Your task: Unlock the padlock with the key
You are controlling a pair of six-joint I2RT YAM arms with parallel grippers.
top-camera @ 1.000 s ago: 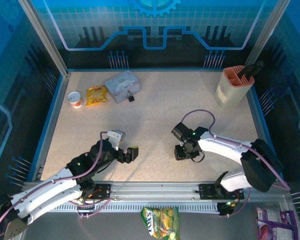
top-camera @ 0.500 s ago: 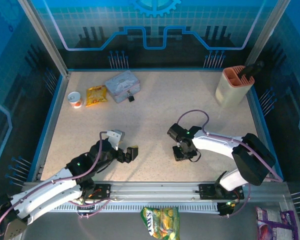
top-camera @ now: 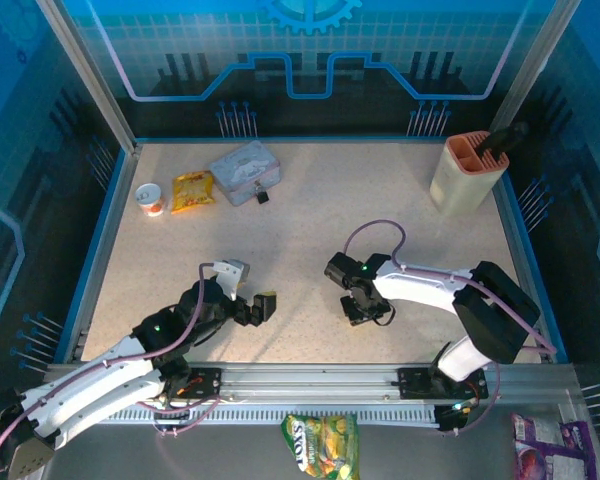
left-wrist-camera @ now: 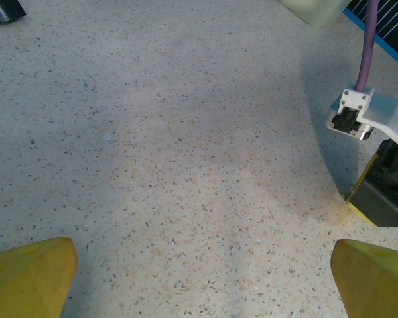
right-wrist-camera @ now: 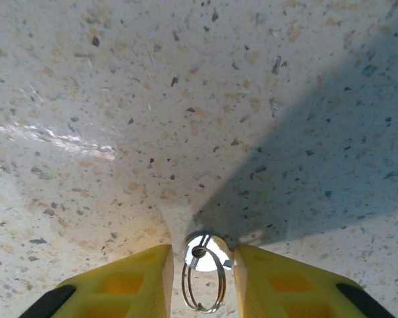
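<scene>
One small key (right-wrist-camera: 207,254) lies flat on the table (right-wrist-camera: 186,99) at the bottom centre of the right wrist view. Its head is a shiny, silvery disc with a small hole, and a thin wire ring (right-wrist-camera: 203,289) is looped through it. The right gripper (right-wrist-camera: 202,281) straddles that head with its jaws drawn narrow, one blocky yellow plastic finger (right-wrist-camera: 123,285) on each side. A thin strip of table shows between the head and the finger on the picture's left, so the jaws are not clamped on it.

In the top view this gripper (top-camera: 358,310) points down at the table just right of centre. The padlock (top-camera: 262,197) is a tiny dark block well apart from it, in the upper left, just beside the lower edge of the grey-blue rectangular tin (top-camera: 245,172).

The left gripper (left-wrist-camera: 202,278) has its jaws spread wide and holds nothing; its yellow fingertips (left-wrist-camera: 26,275) sit in the two bottom corners of the left wrist view, over bare table.

The tabletop is pale and matte, with fine dark and tan speckles. A crinkled yellow packet (top-camera: 192,190) and a small white cup (top-camera: 151,198) lie left of the tin, and a cream holder (top-camera: 466,170) stands at the upper right.
</scene>
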